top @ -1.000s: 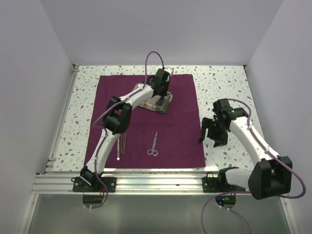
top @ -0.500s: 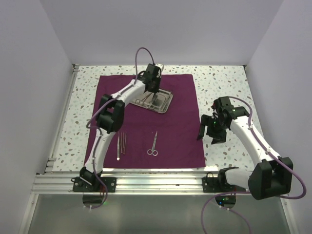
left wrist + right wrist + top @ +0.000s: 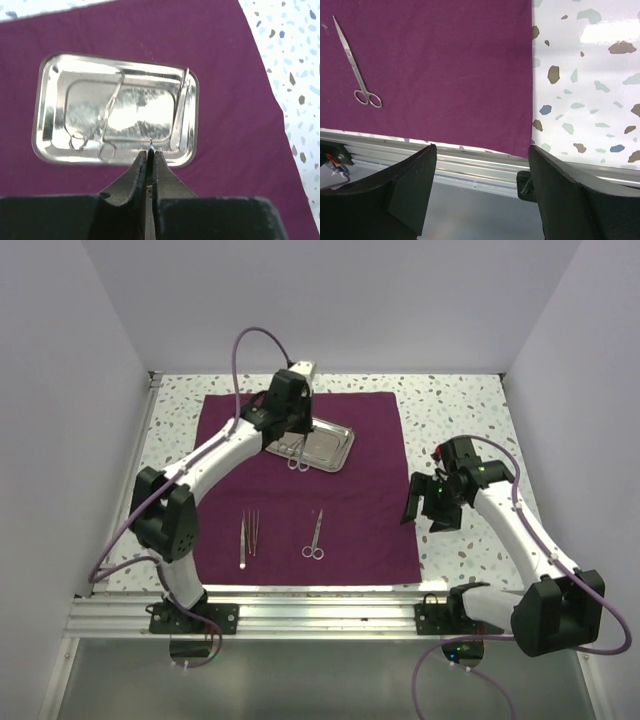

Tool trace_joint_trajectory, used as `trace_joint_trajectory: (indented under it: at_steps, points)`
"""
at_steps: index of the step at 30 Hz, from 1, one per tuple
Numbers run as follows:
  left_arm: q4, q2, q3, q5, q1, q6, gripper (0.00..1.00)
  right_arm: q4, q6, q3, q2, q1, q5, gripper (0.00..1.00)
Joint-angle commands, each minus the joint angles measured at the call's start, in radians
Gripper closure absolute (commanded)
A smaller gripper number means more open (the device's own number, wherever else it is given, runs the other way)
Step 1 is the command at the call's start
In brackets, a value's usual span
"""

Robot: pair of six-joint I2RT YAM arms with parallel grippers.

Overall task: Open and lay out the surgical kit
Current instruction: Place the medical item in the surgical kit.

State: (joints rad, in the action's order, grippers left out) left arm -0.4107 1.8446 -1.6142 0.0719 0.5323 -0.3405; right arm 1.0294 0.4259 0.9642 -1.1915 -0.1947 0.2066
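Observation:
The dark purple cloth lies spread flat on the table. The shiny steel tray sits on its far middle. In the left wrist view the tray holds ring-handled forceps and tweezers leaning on its right rim. My left gripper hovers over the tray's near edge. Its jaws are shut on a slim steel instrument; only the tip shows. Scissors and several slim tools lie on the near cloth. My right gripper is open and empty above the cloth's right edge.
The right wrist view shows the scissors, the cloth's near right corner, speckled tabletop and the aluminium rail at the near table edge. White walls enclose the table on three sides.
My left gripper has moved left across the tray, and the left elbow has swung out to the left. The tray now lies flat. My right gripper has shifted slightly left.

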Motion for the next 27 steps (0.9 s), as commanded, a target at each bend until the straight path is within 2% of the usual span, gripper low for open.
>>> trace_joint_trajectory:
  at_steps: [1,5,9,16,20,21,22,25,27]
  points:
    - [0.023,-0.112,0.163,0.083,0.067,-0.077,1.00,-0.014,-0.001,-0.012,0.029,-0.009,0.042,0.22]
    - [0.059,-0.208,0.362,0.179,0.205,-0.185,1.00,-0.014,0.008,-0.027,0.041,-0.020,0.053,0.23]
    - [0.134,-0.249,0.538,0.203,0.262,-0.276,1.00,-0.009,0.013,-0.044,0.055,-0.032,0.053,0.23]
    - [0.174,-0.240,0.617,0.200,0.268,-0.301,1.00,0.009,0.010,-0.065,0.078,-0.043,0.039,0.23]
    - [0.176,-0.216,0.584,0.163,0.268,-0.304,0.79,0.011,0.010,-0.068,0.084,-0.043,0.030,0.23]
    - [0.174,-0.209,0.573,0.148,0.270,-0.290,0.69,0.009,0.014,-0.068,0.082,-0.043,0.025,0.23]
    - [0.171,-0.208,0.562,0.144,0.270,-0.282,0.65,0.009,0.016,-0.068,0.081,-0.042,0.024,0.22]
    - [0.148,-0.202,0.504,0.150,0.267,-0.246,0.55,0.003,0.022,-0.067,0.076,-0.041,0.011,0.22]
    - [0.127,-0.194,0.447,0.157,0.245,-0.204,0.53,0.000,0.030,-0.065,0.070,-0.041,-0.001,0.22]
